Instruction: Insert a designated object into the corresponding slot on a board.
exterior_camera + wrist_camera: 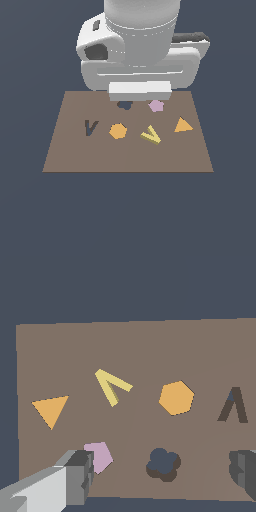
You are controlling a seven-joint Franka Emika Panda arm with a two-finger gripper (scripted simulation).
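The tool (pixel 160 476) hangs above the board's (pixel 70 150) far edge with its fingers (pixel 75 476) spread wide apart and holding nothing. In the wrist view one finger shows beside the pink pentagon (pixel 100 456) and the other at the frame's edge near the V slot (pixel 234 406). In the exterior view the arm's white body hides the fingers themselves.

Between the fingers in the wrist view lie the pentagon and the dark flower-shaped cutout (pixel 163 463); in the exterior view the cutout (pixel 124 104) is partly covered by the arm, with the pentagon (pixel 156 105) just to its right in that view.

Farther from the tool, a row of pieces lies flat on the brown board. The yellow V (pixel 151 134) sits near the board's middle, tilted, clear of every cutout. The orange hexagon (pixel 117 131) is just to the exterior view's left of it, not touching. The orange triangle (pixel 183 125) lies to the exterior view's right of the V, also apart. The V slot (pixel 90 127) is at the exterior view's left end of the row, beyond the hexagon, and is dark and unfilled. The V and the slot are well apart, with the hexagon between them.
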